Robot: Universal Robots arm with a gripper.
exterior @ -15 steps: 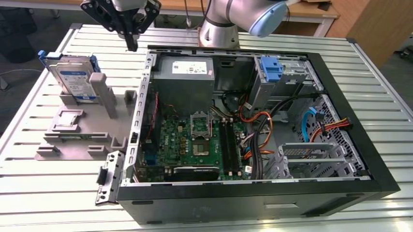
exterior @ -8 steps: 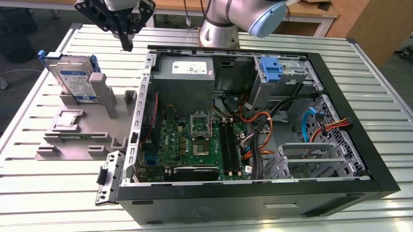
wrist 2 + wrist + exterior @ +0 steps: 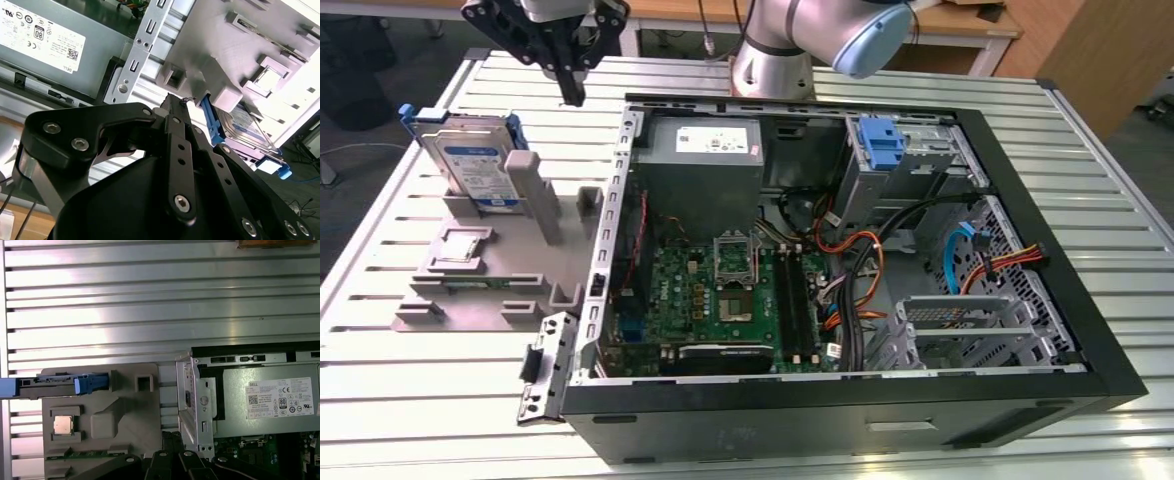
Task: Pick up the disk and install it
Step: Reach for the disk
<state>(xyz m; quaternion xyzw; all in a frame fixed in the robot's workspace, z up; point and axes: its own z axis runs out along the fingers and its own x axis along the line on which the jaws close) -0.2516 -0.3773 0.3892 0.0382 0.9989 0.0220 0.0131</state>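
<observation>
Over the tabletop (image 3: 427, 390), hovering the gripper (image 3: 571, 95), pinched shut and empty, near the disk (image 3: 471, 165) standing upright in the holder (image 3: 487, 290) beside the case (image 3: 854, 412). Likely needing squaring to its top edge.

The flat rectangular silver-metal disk (image 3: 464, 150) carries a blue-and-white label (image 3: 480, 178) and a blue plastic bracket (image 3: 454, 118). The moulded plastic holder block (image 3: 480, 290) is pale grey, the ribbed metal table (image 3: 400, 380) striped silver. The jointed metal gripper (image 3: 571, 97) is black; the computer's flat circuit board (image 3: 707, 300) is green.

Open computer case (image 3: 854, 405), grey fixture (image 3: 467, 305) (just beside)
</observation>
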